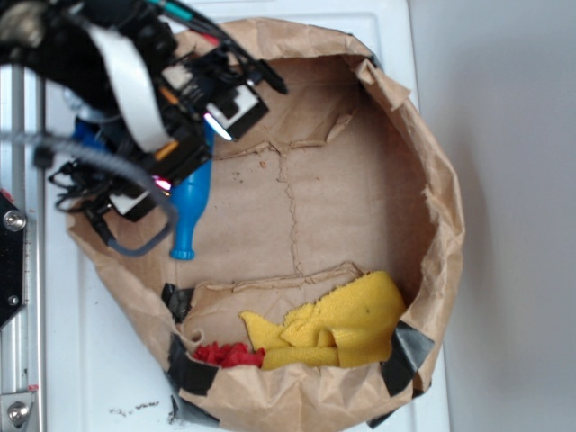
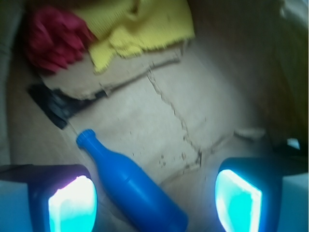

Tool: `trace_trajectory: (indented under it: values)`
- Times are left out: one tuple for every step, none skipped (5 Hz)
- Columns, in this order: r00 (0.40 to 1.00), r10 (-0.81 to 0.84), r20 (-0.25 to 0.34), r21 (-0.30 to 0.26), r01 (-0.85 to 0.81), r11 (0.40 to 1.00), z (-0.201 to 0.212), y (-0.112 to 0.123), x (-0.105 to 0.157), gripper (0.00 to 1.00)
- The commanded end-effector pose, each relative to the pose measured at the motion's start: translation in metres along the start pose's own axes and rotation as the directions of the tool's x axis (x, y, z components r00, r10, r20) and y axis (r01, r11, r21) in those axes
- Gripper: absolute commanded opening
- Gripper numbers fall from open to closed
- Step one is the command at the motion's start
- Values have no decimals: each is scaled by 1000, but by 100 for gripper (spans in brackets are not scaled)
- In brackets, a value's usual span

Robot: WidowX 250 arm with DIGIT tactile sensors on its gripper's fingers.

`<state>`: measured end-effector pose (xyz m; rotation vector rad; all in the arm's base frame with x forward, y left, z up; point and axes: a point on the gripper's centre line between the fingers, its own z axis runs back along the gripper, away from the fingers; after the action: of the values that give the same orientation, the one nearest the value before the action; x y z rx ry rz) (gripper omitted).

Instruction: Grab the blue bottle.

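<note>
The blue bottle (image 1: 192,209) lies flat on the brown paper at the left of the paper-lined basin, neck pointing to the front. In the wrist view the bottle (image 2: 130,186) lies diagonally between my two fingers, its neck up-left and its wide body down-right. My gripper (image 1: 184,148) hovers over the bottle's body and hides its wide end in the exterior view. In the wrist view my gripper (image 2: 154,203) is open, with a wide gap on both sides of the bottle; the fingertips (image 2: 72,205) glow pale cyan.
A crumpled brown paper wall (image 1: 445,207) rings the area. A yellow cloth (image 1: 346,324) and a red object (image 1: 229,354) lie at the front edge. Black tape (image 1: 405,355) patches the paper rim. A metal rail (image 1: 18,297) runs along the left.
</note>
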<state>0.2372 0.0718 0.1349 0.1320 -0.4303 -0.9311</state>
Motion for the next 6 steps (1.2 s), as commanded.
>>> trace_trajectory:
  values:
    - [996, -53, -69, -33, 51, 998, 21, 17, 15, 100]
    - [983, -108, -150, -16, 107, 994, 6, 10, 18, 100]
    - [969, -132, -210, -4, 134, 991, -14, 6, 22, 100]
    - [961, -161, -226, -36, 157, 987, -26, 0, 29, 100]
    - [953, -184, -242, -59, 175, 983, -35, -5, 30, 100]
    - [955, -201, -218, -60, 192, 979, -39, -2, 21, 100]
